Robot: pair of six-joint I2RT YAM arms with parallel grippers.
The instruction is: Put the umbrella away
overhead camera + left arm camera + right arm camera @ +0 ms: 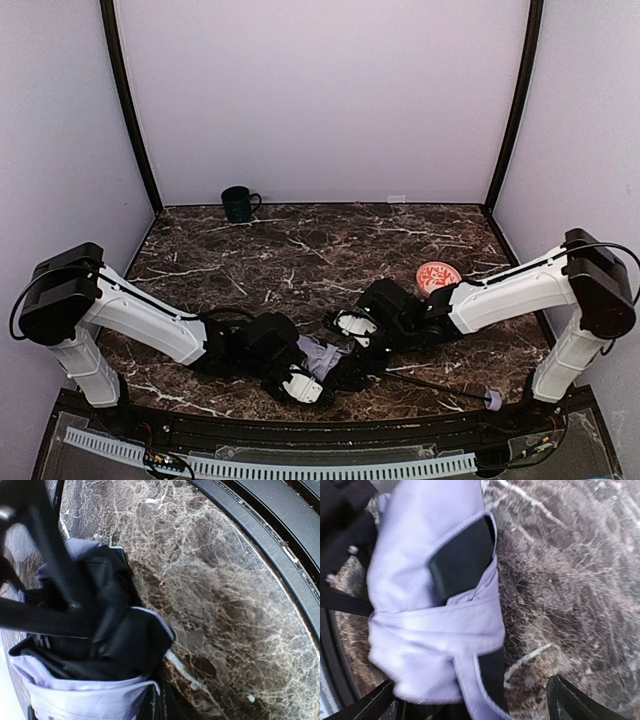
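Brown marble tabletop [300, 250], pale walls [320, 100]. The umbrella [322, 355] lies between the clenched left gripper [316, 381] and the spread-open right gripper [350, 335].

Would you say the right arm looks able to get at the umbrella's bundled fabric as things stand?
Probably yes: the right gripper hangs open close over the umbrella, with its lavender fabric between the fingertips and nothing in between.

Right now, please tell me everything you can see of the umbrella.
The umbrella lies folded on the marble table near its front edge. Its pale lavender fabric, black inside, is loosely bunched, a strap around it. The thin black shaft reaches right to a small lavender handle. The open right tool hangs over the bundle; the shut left tool is beside it.
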